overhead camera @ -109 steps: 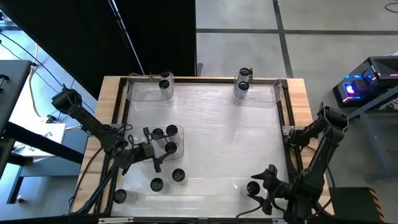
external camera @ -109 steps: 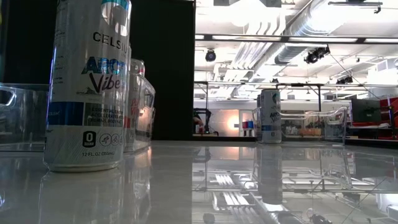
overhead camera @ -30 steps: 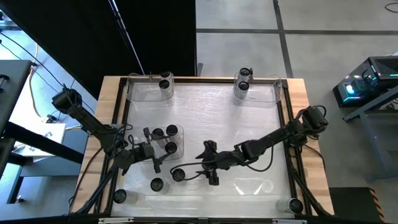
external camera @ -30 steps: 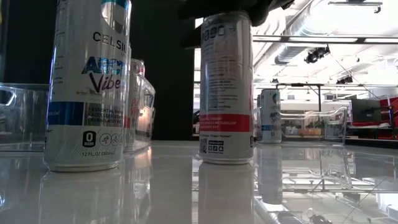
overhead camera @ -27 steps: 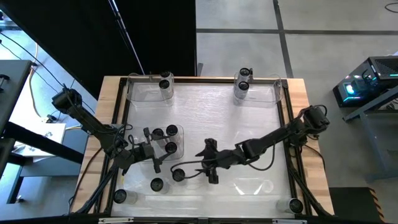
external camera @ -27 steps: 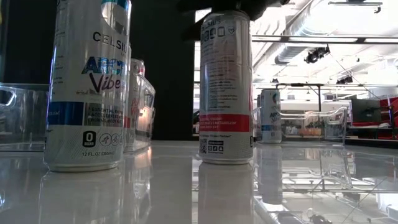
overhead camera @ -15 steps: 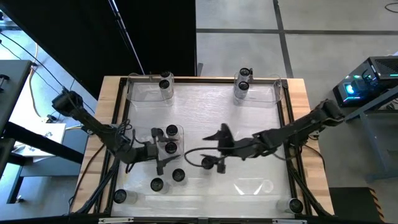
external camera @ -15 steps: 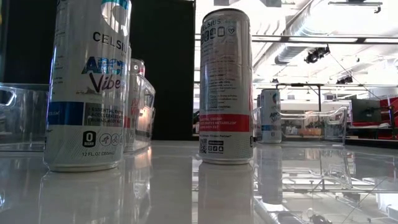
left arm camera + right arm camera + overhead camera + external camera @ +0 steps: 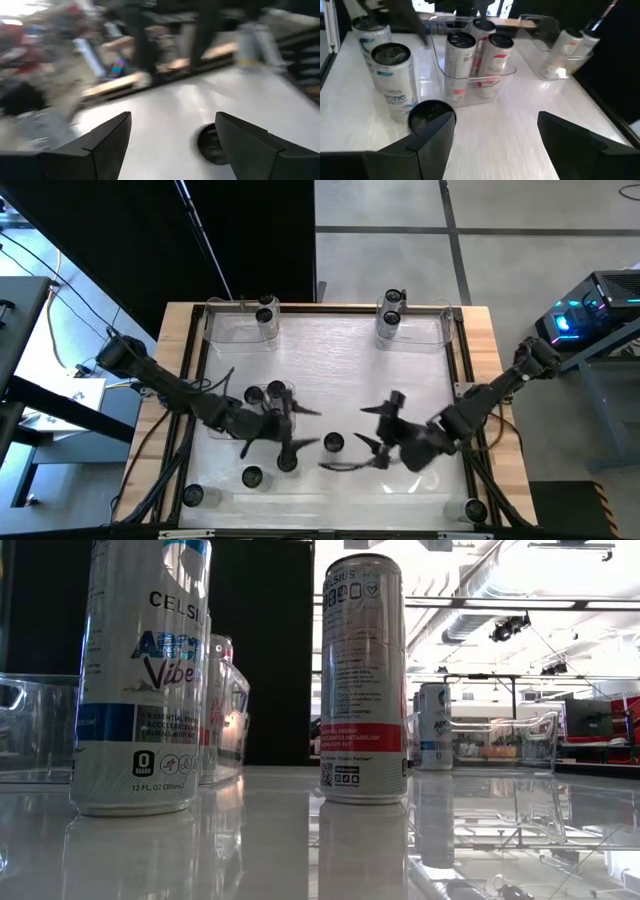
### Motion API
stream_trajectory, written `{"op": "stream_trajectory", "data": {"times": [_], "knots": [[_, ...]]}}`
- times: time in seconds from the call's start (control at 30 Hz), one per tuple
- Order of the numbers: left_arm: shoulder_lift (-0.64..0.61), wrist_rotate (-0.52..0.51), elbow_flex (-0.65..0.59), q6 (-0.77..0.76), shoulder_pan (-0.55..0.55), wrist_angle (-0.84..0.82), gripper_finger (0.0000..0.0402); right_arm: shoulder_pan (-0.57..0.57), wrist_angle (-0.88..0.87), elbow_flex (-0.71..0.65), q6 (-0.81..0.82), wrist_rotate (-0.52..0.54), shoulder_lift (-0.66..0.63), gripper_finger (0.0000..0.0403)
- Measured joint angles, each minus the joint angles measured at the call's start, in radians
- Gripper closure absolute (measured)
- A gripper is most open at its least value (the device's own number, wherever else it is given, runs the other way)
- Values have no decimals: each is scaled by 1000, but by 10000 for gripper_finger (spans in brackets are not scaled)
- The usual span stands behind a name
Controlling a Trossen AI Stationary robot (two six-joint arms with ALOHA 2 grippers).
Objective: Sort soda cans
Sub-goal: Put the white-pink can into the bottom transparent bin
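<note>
Right gripper (image 9: 378, 432) open, empty, at 3 o'clock of freestanding can (image 9: 333, 443); left gripper (image 9: 290, 428) open, empty, approaching.

White table (image 9: 330, 360) with wooden edge, soda cans (image 9: 333, 443), clear trays (image 9: 232, 326) on it

Roughly twelve soda cans (image 9: 333, 443), three clear trays (image 9: 430, 332), perhaps a fourth

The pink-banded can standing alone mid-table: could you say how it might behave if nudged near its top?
The can is tall and slim on a small base, so it would probably tip. The table looks glossy, so a low push might slide it. Toppled, it would likely roll.
</note>
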Motion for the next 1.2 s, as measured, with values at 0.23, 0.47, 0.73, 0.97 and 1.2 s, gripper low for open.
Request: {"op": "stream_trajectory", "data": {"times": [0.23, 0.47, 0.73, 0.97, 1.2], "knots": [[83, 62, 104, 127, 11, -69, 119, 186, -91, 0, 225, 230, -5, 121], [145, 139, 223, 65, 45, -183, 113, 283, -96, 0, 306, 356, -3, 121], [180, 224, 290, -128, 85, -288, 82, 307, -103, 0, 344, 378, 7, 121], [180, 210, 291, -256, 103, -328, 71, 306, -102, 0, 353, 383, 55, 121], [221, 225, 291, -366, 93, -317, 71, 313, -107, 0, 412, 375, 94, 121]]}}
